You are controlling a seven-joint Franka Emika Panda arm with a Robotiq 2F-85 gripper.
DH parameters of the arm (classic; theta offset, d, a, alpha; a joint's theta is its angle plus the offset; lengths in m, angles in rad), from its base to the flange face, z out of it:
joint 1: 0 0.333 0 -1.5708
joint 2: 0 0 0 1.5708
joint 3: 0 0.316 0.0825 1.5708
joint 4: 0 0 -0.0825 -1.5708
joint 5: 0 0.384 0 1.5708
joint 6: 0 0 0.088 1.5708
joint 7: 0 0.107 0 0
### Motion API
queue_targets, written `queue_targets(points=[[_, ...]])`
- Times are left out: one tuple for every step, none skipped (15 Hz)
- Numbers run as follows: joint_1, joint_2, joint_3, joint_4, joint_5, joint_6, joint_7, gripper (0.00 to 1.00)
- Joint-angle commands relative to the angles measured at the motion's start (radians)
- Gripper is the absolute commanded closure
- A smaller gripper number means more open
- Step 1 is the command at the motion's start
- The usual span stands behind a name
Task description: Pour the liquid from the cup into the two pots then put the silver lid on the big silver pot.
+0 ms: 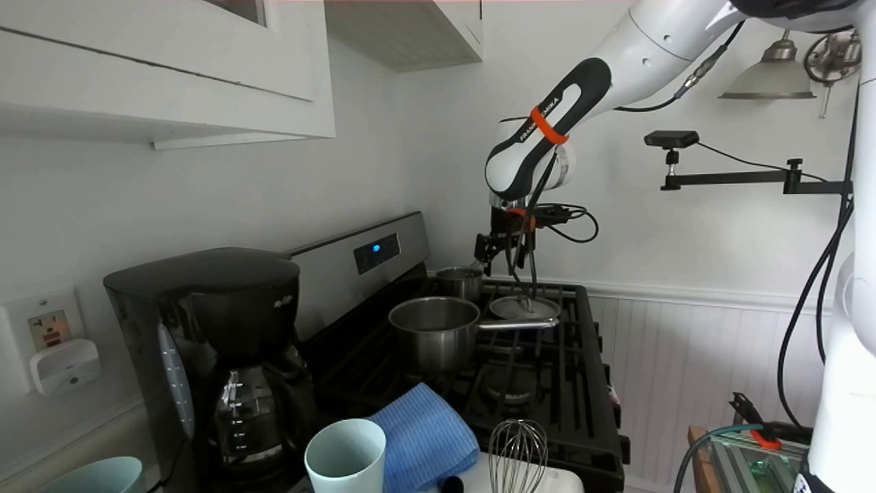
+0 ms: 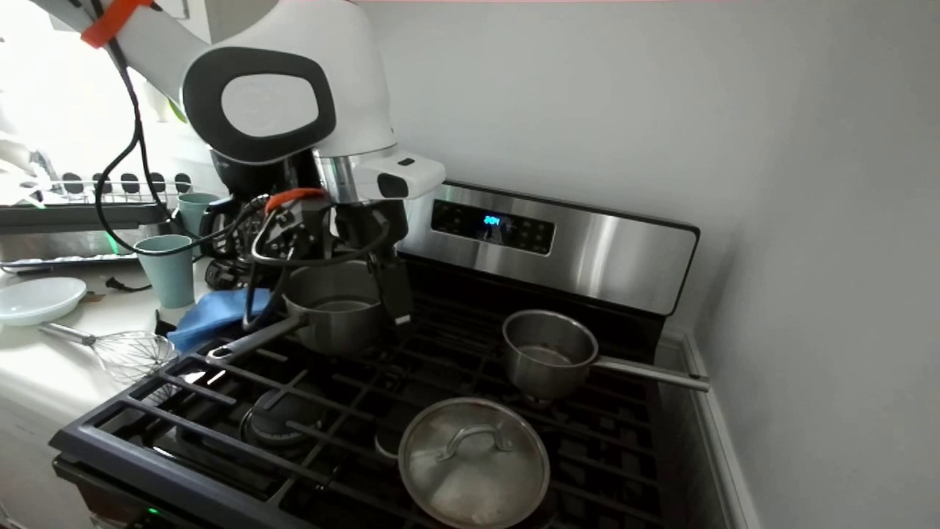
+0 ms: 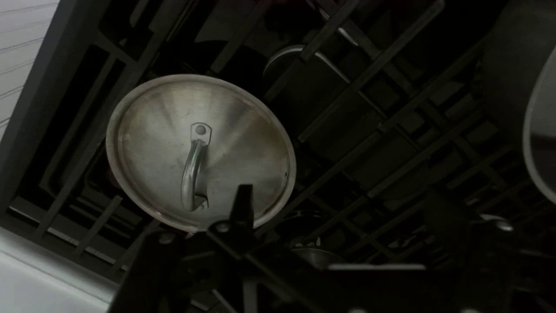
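Note:
The silver lid [image 1: 523, 309] lies handle up on the stove grate; it also shows in an exterior view [image 2: 477, 477] and the wrist view [image 3: 234, 130]. The big silver pot [image 1: 434, 342] stands uncovered on the stove, also in an exterior view [image 2: 338, 327]; its rim shows at the wrist view's right edge. The small pot [image 2: 551, 367] stands at the back, also in an exterior view [image 1: 460, 284]. A mint cup [image 1: 345, 455] stands upright on the counter, also seen in an exterior view [image 2: 172, 275]. My gripper [image 3: 345, 202] is open and empty above the stove, apart from the lid.
A black coffee maker [image 1: 205, 294] stands beside the stove. A blue cloth [image 1: 428, 438], a whisk [image 1: 518, 455] and a second mint cup [image 1: 96, 477] are on the counter. The big pot's handle [image 1: 518, 324] sticks out near the lid. The small pot's handle [image 2: 653, 373] points toward the wall.

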Motion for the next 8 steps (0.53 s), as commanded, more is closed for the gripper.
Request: queue_targets(points=[[0.0,0.022,-0.014,0.023,-0.023,-0.008,0.013,0.0],[-0.009,0.037,-0.021,0.037,-0.025,-0.011,-0.011,0.0],[-0.016,0.045,-0.027,0.042,-0.025,-0.008,-0.031,0.0],[-0.023,0.056,-0.032,0.052,-0.016,-0.017,-0.064,0.0],[-0.029,0.071,-0.041,0.061,-0.03,-0.019,-0.074,0.0],[-0.035,0.085,-0.048,0.068,-0.025,-0.012,-0.097,0.0],[-0.042,0.106,-0.055,0.081,-0.027,-0.001,-0.111,0.0],[-0.051,0.121,-0.058,0.091,-0.01,-0.004,-0.142,0.0]])
